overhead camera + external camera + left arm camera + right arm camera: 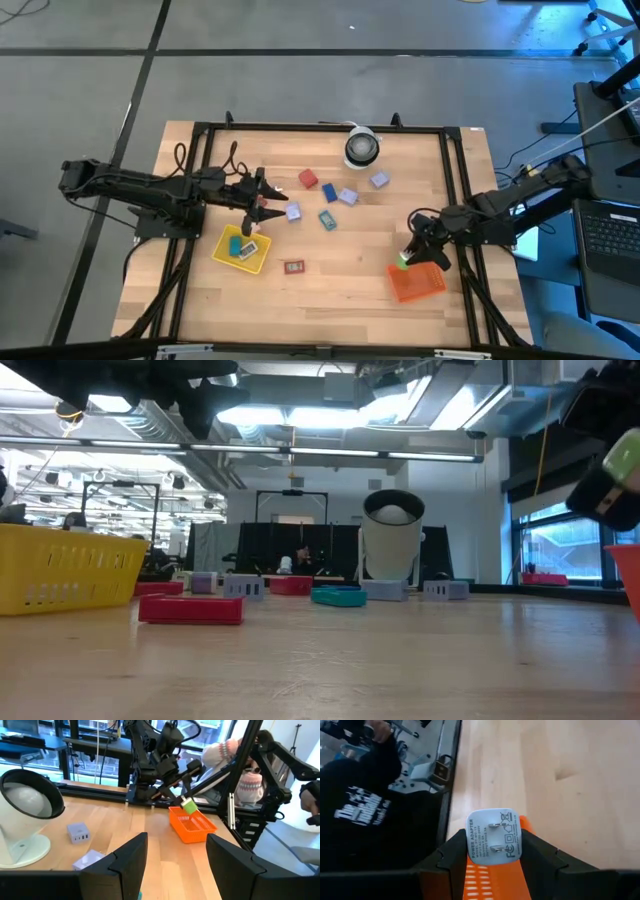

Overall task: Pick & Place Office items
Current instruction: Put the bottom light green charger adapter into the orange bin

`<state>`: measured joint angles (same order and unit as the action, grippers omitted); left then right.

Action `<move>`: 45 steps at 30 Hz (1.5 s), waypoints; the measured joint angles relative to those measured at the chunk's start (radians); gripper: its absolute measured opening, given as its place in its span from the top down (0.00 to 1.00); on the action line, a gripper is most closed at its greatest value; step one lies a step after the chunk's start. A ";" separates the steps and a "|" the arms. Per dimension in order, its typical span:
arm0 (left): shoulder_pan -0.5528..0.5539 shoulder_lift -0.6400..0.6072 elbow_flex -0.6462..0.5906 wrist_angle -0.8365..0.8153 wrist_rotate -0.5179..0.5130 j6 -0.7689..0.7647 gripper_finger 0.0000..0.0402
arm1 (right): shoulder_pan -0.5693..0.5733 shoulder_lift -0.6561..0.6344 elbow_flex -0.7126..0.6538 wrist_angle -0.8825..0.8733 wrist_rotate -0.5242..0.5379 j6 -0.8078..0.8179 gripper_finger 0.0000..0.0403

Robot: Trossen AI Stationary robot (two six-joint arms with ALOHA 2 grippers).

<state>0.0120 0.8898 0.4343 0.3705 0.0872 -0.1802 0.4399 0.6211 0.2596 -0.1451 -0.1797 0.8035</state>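
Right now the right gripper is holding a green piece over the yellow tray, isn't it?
Not quite. The right gripper does hold the green piece, but over the orange tray, not the yellow tray, which sits by the left gripper. The high view shows it.

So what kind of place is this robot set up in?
Probably a robotics lab or workshop: bare concrete floor, exposed ceiling ducts, and a laptop beside the wooden table.
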 joint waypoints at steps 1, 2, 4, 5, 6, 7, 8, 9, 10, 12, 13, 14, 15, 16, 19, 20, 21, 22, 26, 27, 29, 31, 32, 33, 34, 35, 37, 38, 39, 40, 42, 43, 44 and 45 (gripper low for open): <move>0.000 0.000 0.000 -0.001 0.000 0.002 0.51 | 0.015 0.004 0.010 -0.007 0.015 0.007 0.63; 0.000 0.000 0.000 -0.005 0.000 0.007 0.51 | 0.031 0.010 0.020 -0.016 0.031 0.017 0.63; 0.000 0.000 0.000 -0.008 0.000 0.019 0.51 | 0.064 0.023 0.043 -0.037 0.073 0.027 0.63; 0.000 0.000 0.000 -0.008 0.000 0.026 0.51 | 0.084 0.034 0.062 -0.050 0.095 0.027 0.63; 0.000 0.000 0.000 -0.008 0.000 0.029 0.51 | 0.104 0.044 0.078 -0.075 0.121 0.027 0.63; 0.000 0.000 0.000 -0.008 0.000 0.034 0.51 | 0.125 0.056 0.092 -0.104 0.150 0.028 0.63; 0.000 0.000 0.000 -0.008 0.000 0.036 0.51 | 0.146 0.070 0.101 -0.130 0.174 0.028 0.63; 0.000 0.000 0.000 -0.008 0.000 0.036 0.51 | 0.167 0.083 0.108 -0.152 0.202 0.030 0.63; 0.000 0.000 0.000 -0.008 0.000 0.036 0.51 | 0.188 0.095 0.113 -0.168 0.230 0.040 0.63; 0.000 0.000 0.000 -0.009 0.001 0.036 0.51 | 0.228 0.120 0.115 -0.203 0.273 0.081 0.63; 0.000 0.000 0.000 -0.011 0.001 0.034 0.51 | 0.248 0.135 0.115 -0.227 0.296 0.107 0.63; 0.000 0.000 0.000 -0.012 0.001 0.028 0.51 | 0.269 0.150 0.114 -0.238 0.311 0.125 0.63; 0.000 0.000 0.000 -0.012 0.001 0.025 0.51 | 0.289 0.162 0.114 -0.231 0.325 0.133 0.63; 0.000 0.000 0.000 -0.012 0.001 0.021 0.51 | 0.307 0.172 0.114 -0.215 0.339 0.142 0.63; 0.000 0.000 0.000 -0.012 0.001 0.011 0.51 | 0.355 0.202 0.115 -0.208 0.374 0.178 0.63; 0.000 0.000 0.000 -0.011 0.001 0.009 0.51 | 0.369 0.210 0.115 -0.203 0.384 0.184 0.63; 0.000 0.000 0.000 -0.010 0.001 0.007 0.51 | 0.381 0.218 0.115 -0.194 0.391 0.195 0.63; 0.000 0.000 0.000 -0.010 0.000 0.007 0.51 | 0.392 0.224 0.115 -0.191 0.392 0.213 0.63; 0.000 0.000 0.000 -0.008 0.000 0.007 0.51 | 0.425 0.264 0.115 -0.192 0.393 0.281 0.63; 0.000 0.000 0.000 -0.008 -0.002 0.007 0.51 | 0.433 0.273 0.115 -0.190 0.392 0.292 0.63; 0.000 0.000 0.000 -0.008 -0.016 0.007 0.51 | 0.442 0.298 0.115 -0.178 0.391 0.315 0.63; 0.000 0.000 0.000 -0.008 -0.029 0.006 0.51 | 0.445 0.329 0.124 -0.179 0.381 0.332 0.63; 0.000 0.000 0.000 -0.008 -0.037 0.003 0.51 | 0.446 0.348 0.134 -0.180 0.373 0.335 0.63; 0.000 0.000 0.000 -0.008 -0.046 0.000 0.51 | 0.446 0.369 0.146 -0.180 0.371 0.334 0.63; 0.000 0.000 0.000 -0.008 -0.050 0.000 0.51 | 0.446 0.390 0.159 -0.181 0.369 0.330 0.63; 0.000 0.001 0.000 -0.009 -0.050 0.000 0.51 | 0.446 0.413 0.174 -0.185 0.366 0.311 0.63; 0.000 0.001 0.000 -0.008 -0.051 0.000 0.51 | 0.446 0.453 0.204 -0.205 0.364 0.281 0.63; 0.000 0.001 0.000 -0.008 -0.050 0.000 0.51 | 0.446 0.469 0.217 -0.224 0.364 0.277 0.62; 0.000 0.001 0.000 -0.009 -0.050 0.000 0.51 | 0.446 0.484 0.227 -0.243 0.365 0.280 0.62; 0.000 0.001 0.000 -0.011 -0.050 0.000 0.51 | 0.446 0.498 0.232 -0.264 0.370 0.290 0.62; 0.000 0.001 0.000 -0.013 -0.050 0.000 0.51 | 0.446 0.518 0.233 -0.290 0.374 0.320 0.61; 0.000 0.001 0.000 -0.016 -0.050 0.000 0.51 | 0.446 0.528 0.233 -0.286 0.374 0.334 0.61; 0.000 0.001 0.000 -0.021 -0.050 0.000 0.51 | 0.446 0.535 0.233 -0.282 0.377 0.343 0.61; 0.000 0.001 0.000 -0.024 -0.049 0.001 0.51 | 0.446 0.541 0.233 -0.282 0.378 0.351 0.61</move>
<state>0.0124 0.8906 0.4346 0.3463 0.0378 -0.1797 0.8856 1.1623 0.4931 -0.4271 0.1986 1.1548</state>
